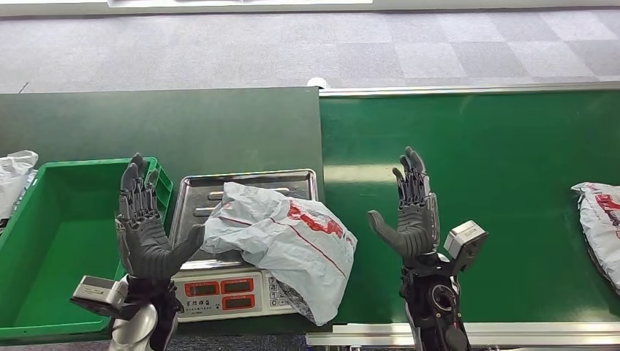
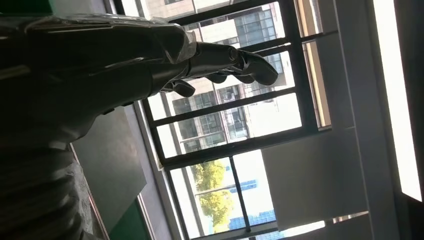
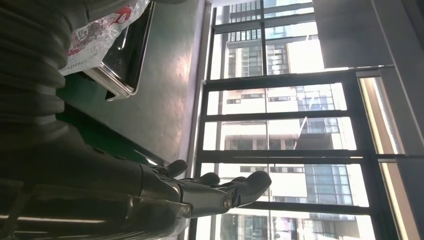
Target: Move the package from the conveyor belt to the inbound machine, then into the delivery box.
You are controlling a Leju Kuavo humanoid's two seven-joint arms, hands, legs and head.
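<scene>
Resting on scale tray (image 1: 191,191), front-right corner overhanging: package (image 1: 286,240) | left hand (image 1: 146,232): fingers released, grasping nothing | right hand (image 1: 411,216): same, above conveyor belt (image 1: 504,146) | you see green bin (image 1: 44,256) beside scale.

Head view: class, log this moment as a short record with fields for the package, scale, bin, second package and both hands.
package: lying on the scale tray, overhanging its right edge
scale: between bin and belt
bin: green, left of scale
second package: on the conveyor belt, far right
left hand: open, raised, holding nothing
right hand: open, raised, holding nothing
</scene>
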